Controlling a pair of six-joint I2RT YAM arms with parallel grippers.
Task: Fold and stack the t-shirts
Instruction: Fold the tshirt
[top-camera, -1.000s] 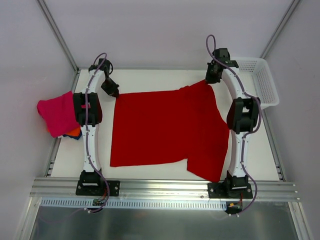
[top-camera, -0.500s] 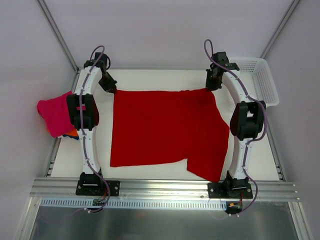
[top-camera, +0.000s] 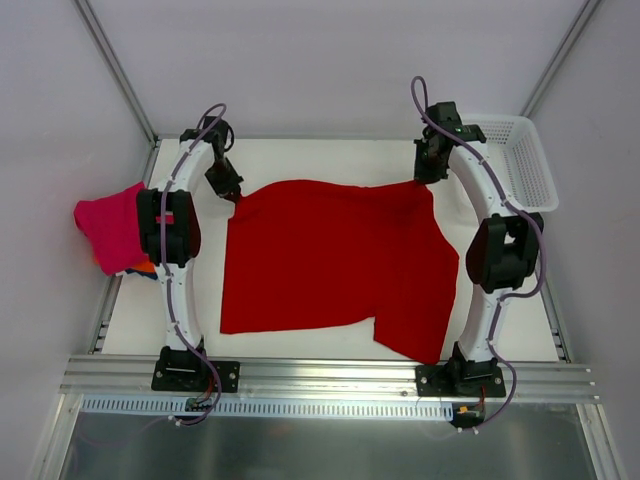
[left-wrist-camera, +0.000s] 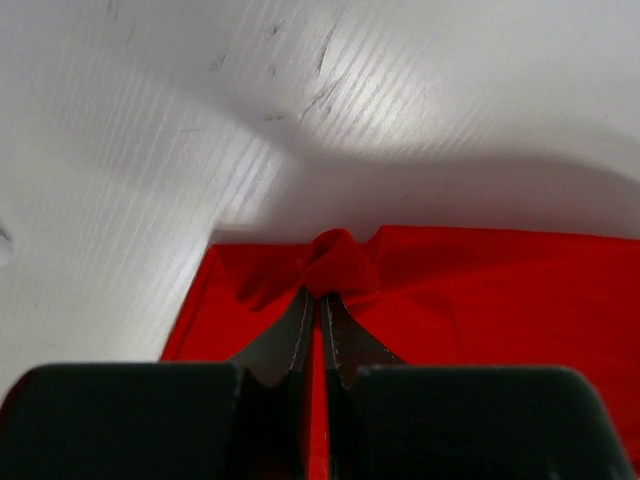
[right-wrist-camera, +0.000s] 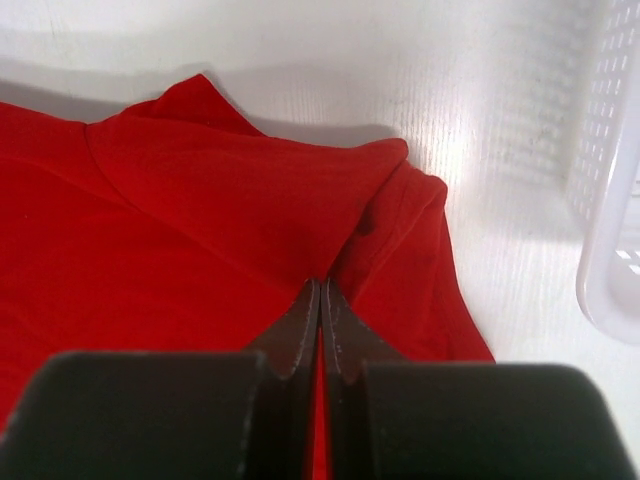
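A large bright red t-shirt (top-camera: 330, 260) lies spread over the middle of the white table. My left gripper (top-camera: 232, 192) is shut on its far left corner. In the left wrist view the red cloth (left-wrist-camera: 480, 290) bunches into a small pinched fold at the tips of that gripper (left-wrist-camera: 320, 295). My right gripper (top-camera: 424, 178) is shut on the far right corner. The right wrist view shows the red cloth (right-wrist-camera: 180, 220) creased up against the tips of that gripper (right-wrist-camera: 320, 282). A magenta-pink t-shirt (top-camera: 110, 228) lies heaped at the table's left edge, on top of an orange one (top-camera: 148, 265).
A white mesh basket (top-camera: 520, 160) stands at the far right corner of the table, and its wall (right-wrist-camera: 610, 200) is close to the right of my right gripper. Metal frame posts rise at both far corners. A rail runs along the near edge.
Both grippers first drew the shirt's far edge back and taut. Since then the left gripper has come slightly right and nearer with its corner, so the far edge now bows.
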